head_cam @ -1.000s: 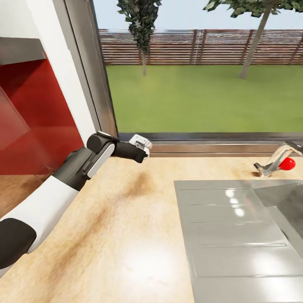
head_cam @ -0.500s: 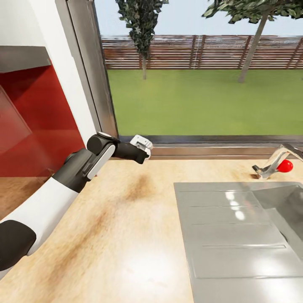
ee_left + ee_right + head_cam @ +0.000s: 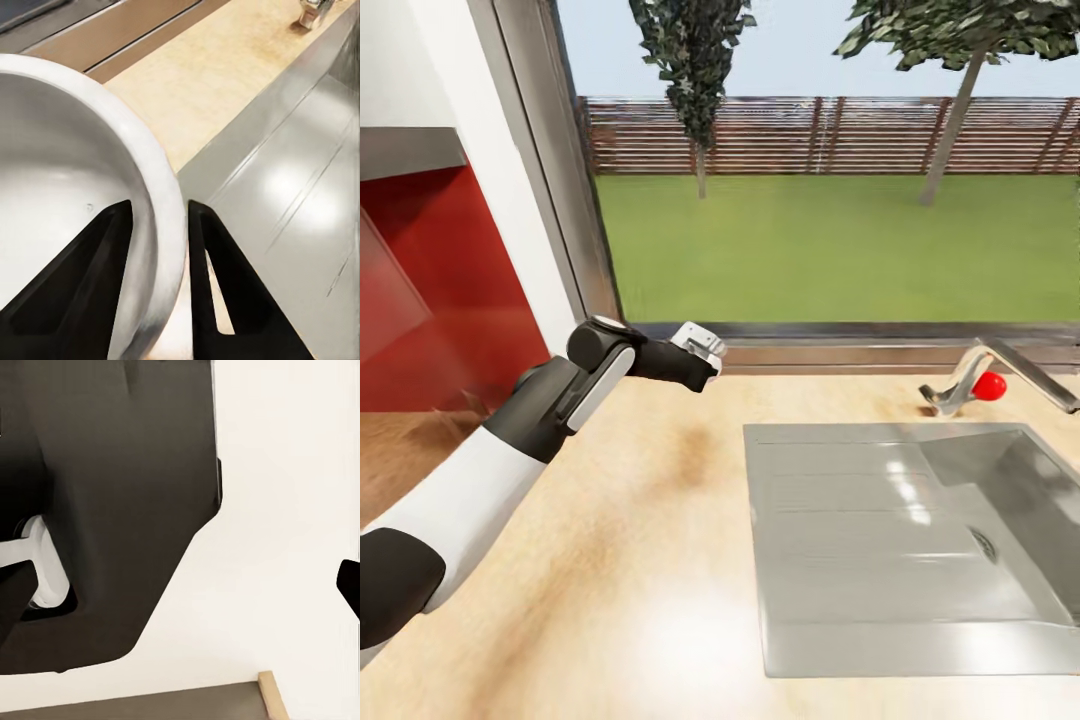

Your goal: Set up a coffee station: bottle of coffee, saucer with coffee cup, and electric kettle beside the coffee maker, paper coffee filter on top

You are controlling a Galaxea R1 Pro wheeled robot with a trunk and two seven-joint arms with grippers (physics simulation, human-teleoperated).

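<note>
A wide window (image 3: 830,180) runs along the back, with green lawn, a slatted fence and two trees beyond it. Below it the pale wood-grain table (image 3: 620,560) stretches across the head view, and a red wall panel (image 3: 440,290) stands at its left end. A stainless sink (image 3: 860,540) with a ribbed draining board is set into the table's right part, its basin at the far right, and a chrome tap (image 3: 1000,370) with a red knob stands behind the basin, near the window ledge. The left arm (image 3: 510,440), white and black, reaches forward over the table toward the window frame. The left hand (image 3: 157,247) grips the rim of a white dish, most likely the saucer (image 3: 67,202): in the left wrist view one dark finger (image 3: 214,285) lies outside the rim and the other inside the bowl-like curve, pinching it, with the table and sink edge below. The right wrist view shows a dark robot body part (image 3: 112,510) against a white wall; whether the right hand is wide or narrow cannot be told.
</note>
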